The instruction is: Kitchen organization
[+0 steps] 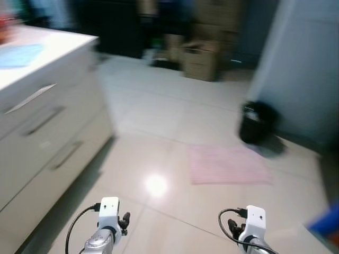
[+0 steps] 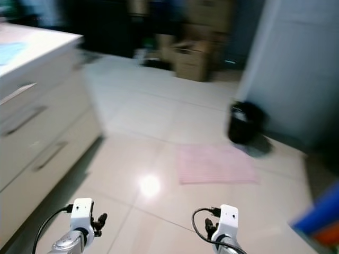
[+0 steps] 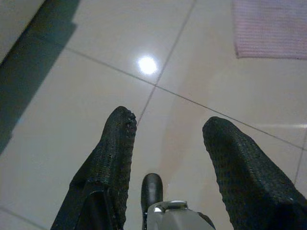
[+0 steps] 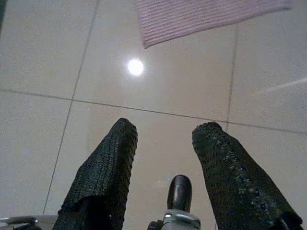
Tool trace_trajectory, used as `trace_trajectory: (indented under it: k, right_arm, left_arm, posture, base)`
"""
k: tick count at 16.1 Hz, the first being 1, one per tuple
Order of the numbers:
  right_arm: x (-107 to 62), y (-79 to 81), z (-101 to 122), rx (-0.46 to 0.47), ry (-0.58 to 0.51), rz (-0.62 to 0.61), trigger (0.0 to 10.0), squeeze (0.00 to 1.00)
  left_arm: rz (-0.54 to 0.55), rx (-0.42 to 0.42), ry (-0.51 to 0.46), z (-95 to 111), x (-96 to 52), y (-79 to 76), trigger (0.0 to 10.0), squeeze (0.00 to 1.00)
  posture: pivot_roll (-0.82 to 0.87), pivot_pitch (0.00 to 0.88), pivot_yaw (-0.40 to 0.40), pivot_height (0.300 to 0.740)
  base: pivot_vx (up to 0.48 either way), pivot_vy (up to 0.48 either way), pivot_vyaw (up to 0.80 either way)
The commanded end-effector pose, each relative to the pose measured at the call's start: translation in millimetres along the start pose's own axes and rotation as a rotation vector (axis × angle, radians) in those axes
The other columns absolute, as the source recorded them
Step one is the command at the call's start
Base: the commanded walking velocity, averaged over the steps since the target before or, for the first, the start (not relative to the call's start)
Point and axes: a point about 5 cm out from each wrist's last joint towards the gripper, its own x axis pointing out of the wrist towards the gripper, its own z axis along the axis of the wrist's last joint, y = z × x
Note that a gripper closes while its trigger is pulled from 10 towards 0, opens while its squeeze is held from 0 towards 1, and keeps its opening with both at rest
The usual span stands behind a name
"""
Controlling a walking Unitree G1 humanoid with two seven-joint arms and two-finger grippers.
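Observation:
The head views are blurred. A white kitchen counter [image 1: 47, 47] with drawers [image 1: 45, 119] runs along my left; a light blue cloth [image 1: 18, 55] lies on its top. Both arms hang low at the bottom of the head views, over pale floor tiles. My left gripper [image 3: 165, 127] is open, with only tile between its two black fingers [image 3: 115, 148]. My right gripper [image 4: 165, 132] is open too and holds nothing.
A pink mat [image 1: 228, 164] lies on the tiles ahead, a black bin [image 1: 257, 123] beyond it against a grey wall [image 1: 307, 69]. Cardboard boxes [image 1: 201, 58] stand at the far end. A blue object [image 1: 326, 222] sits at the lower right edge.

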Motion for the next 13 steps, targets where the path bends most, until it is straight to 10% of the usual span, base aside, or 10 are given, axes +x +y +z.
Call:
trace_trajectory:
  k: [1,13]
  right_arm:
    - [-0.5,-0.8,-1.7,0.004,0.005,-0.005,10.0,0.00]
    - [-0.3,1.6,-1.0,0.000,-0.004,0.011,10.0,0.00]
  left_arm:
    - [0.004,-0.004,0.003,-1.2,-0.6,2.0,10.0,0.00]
    - [0.011,0.002,-0.003,-0.6,-0.5,1.7,10.0,0.00]
  posture:
    - [0.13,0.000,0.013,0.740]
    - [0.13,0.000,0.011,0.740]
  base:
    - [0.000,0.000,0.80]
    - [0.000,0.000,0.80]
